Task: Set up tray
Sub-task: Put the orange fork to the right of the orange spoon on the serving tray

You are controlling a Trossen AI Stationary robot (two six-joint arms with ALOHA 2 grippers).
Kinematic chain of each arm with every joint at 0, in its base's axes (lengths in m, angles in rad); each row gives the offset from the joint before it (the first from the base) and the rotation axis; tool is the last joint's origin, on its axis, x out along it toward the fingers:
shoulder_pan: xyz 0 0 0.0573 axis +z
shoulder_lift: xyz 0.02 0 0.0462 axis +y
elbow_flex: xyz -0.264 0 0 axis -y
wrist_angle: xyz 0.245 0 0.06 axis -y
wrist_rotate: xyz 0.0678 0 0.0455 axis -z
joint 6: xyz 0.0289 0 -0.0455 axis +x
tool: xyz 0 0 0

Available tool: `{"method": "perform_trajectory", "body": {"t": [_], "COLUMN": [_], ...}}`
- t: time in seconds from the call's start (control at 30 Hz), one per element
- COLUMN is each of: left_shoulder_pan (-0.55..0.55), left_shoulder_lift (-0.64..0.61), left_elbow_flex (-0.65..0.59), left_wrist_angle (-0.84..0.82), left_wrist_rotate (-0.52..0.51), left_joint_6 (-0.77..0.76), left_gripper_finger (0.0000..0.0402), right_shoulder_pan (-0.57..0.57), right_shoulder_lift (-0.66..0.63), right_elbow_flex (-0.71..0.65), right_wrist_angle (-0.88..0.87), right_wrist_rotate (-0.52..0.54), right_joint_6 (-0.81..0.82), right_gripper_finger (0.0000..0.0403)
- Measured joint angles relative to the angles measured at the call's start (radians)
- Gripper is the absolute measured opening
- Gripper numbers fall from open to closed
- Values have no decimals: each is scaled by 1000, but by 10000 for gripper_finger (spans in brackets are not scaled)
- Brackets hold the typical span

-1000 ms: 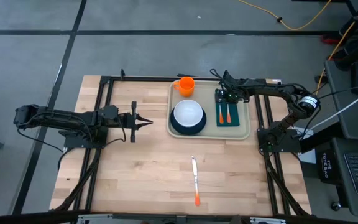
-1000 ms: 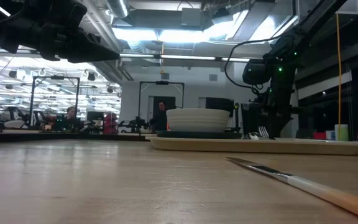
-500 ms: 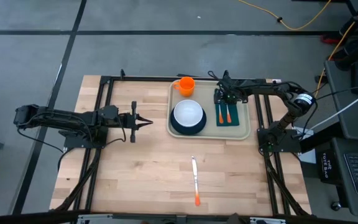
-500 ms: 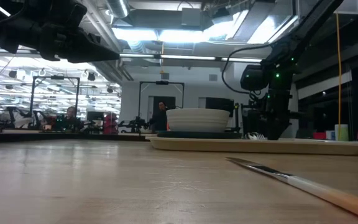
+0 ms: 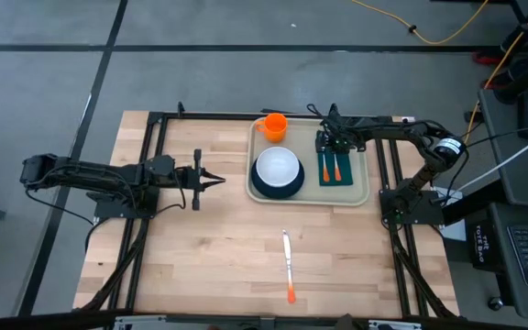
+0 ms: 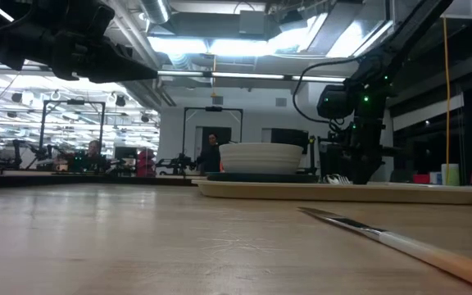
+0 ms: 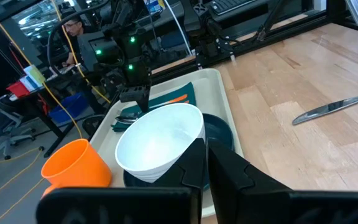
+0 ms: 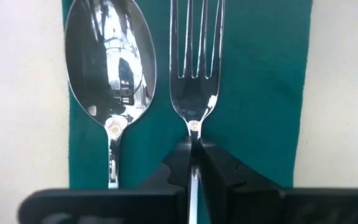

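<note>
Now setting the fork [image 8: 194,74] down on the napkin [image 8: 260,87], beside the spoon [image 8: 110,68]; right hand [image 8: 193,155] still pinched on the fork's neck, about to let go. Next: open, lift clear, fetch the knife [image 5: 287,264] lying well off on the tabletop [image 5: 200,247]. Left hand [image 5: 211,180] clenched, empty, waiting apart. Beige tray [image 5: 360,197] under the right hand, raised rim, rounded corners, carrying bowl [image 5: 277,166], plate [image 5: 264,192], orange cup [image 5: 274,125]
</note>
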Motion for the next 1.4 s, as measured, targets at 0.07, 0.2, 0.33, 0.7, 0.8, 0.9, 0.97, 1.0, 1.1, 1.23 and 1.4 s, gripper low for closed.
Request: {"method": "perform_trajectory", "body": {"t": [0.07,0.2,0.33,0.7,0.8,0.9,0.97,1.0,1.1,1.23,1.4], "left_shoulder_pan": [0,0,0,0,0,0,0,0,0,0,0], "left_shoulder_lift": [0,0,0,0,0,0,0,0,0,0,0], "left_elbow_flex": [0,0,0,0,0,0,0,0,0,0,0], "left_wrist_angle": [0,0,0,0,0,0,0,0,0,0,-1], "left_wrist_rotate": [0,0,0,0,0,0,0,0,0,0,0], "left_joint_6": [0,0,0,0,0,0,0,0,0,0,0], "left_gripper_finger": [12,10,9,10,8,10,11,12,12,9,9], "right_shoulder_pan": [0,0,0,0,0,0,0,0,0,0,0], "right_shoulder_lift": [0,0,-1,-1,-1,-1,-1,-1,-1,-1,-1], "right_elbow_flex": [0,0,0,0,0,0,0,0,0,0,0], "right_wrist_angle": [0,0,4,16,16,15,15,15,12,9,-4], "right_wrist_rotate": [0,0,-5,-16,-28,-28,-28,-28,-27,-27,-27], "right_joint_6": [-3,-21,-21,-20,-20,-19,-19,-19,-18,-18,-20], "right_gripper_finger": [32,41,43,45,45,45,45,45,45,45,45]}}
